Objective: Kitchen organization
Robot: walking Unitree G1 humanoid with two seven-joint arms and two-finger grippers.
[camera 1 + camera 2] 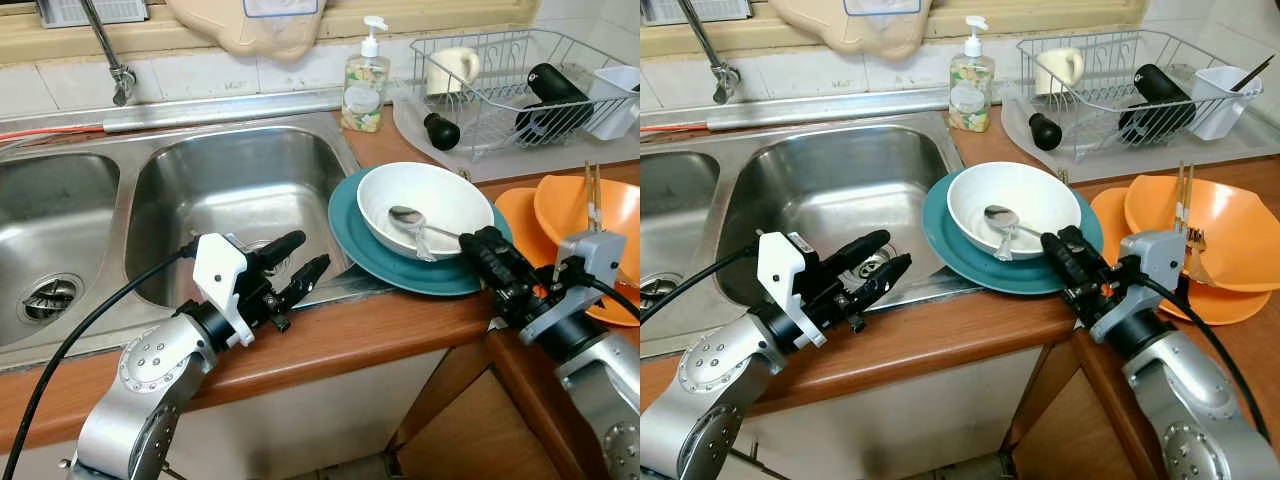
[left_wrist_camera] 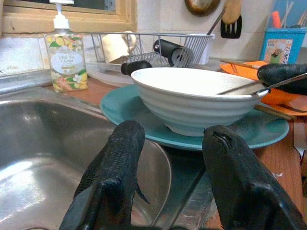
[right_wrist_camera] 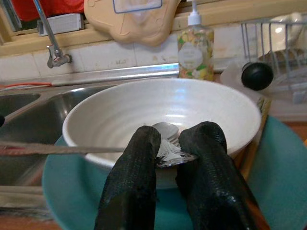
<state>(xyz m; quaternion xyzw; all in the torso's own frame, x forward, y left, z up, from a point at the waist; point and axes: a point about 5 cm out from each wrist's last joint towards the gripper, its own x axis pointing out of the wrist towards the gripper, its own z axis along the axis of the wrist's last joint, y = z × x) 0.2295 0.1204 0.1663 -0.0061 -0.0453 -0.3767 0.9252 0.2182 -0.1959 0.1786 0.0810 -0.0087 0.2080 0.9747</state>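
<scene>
1. Black fingers of the right gripper (image 3: pixel 175 155) are closed on the handle of a metal spoon (image 1: pixel 412 222), just past the near rim of a white bowl (image 1: pixel 425 207); the spoon's head lies inside the bowl.
2. Seen from the head camera, the bowl is set on a teal plate (image 1: pixel 350 235), which lies on the wooden counter (image 1: pixel 350 335) with its 9 o'clock edge overlapping the rim of the steel sink (image 1: pixel 235 190).
3. The left gripper (image 1: pixel 293 272) is held over the near edge of the sink basin, at 9 o'clock from the plate; its fingers (image 2: pixel 115 167) are parted with nothing between them and are pointed toward the plate and bowl.
4. At 3 o'clock from the teal plate, an orange bowl (image 1: pixel 600 215) is seen resting on an orange plate (image 1: pixel 520 220); chopsticks (image 1: pixel 592 190) lie across the bowl. The right arm is placed close beside this stack.
5. At 12 o'clock from the white bowl, a soap dispenser (image 1: pixel 365 85) stands at the sink's back corner.
6. At 1 o'clock, a wire dish rack (image 1: pixel 500 85) is seen on a tray, holding a cream mug (image 1: pixel 452 68), a black bottle (image 1: pixel 550 95) and a white cup (image 1: pixel 615 100).
7. A tap (image 1: pixel 110 55) is mounted over the divide between the two basins.
</scene>
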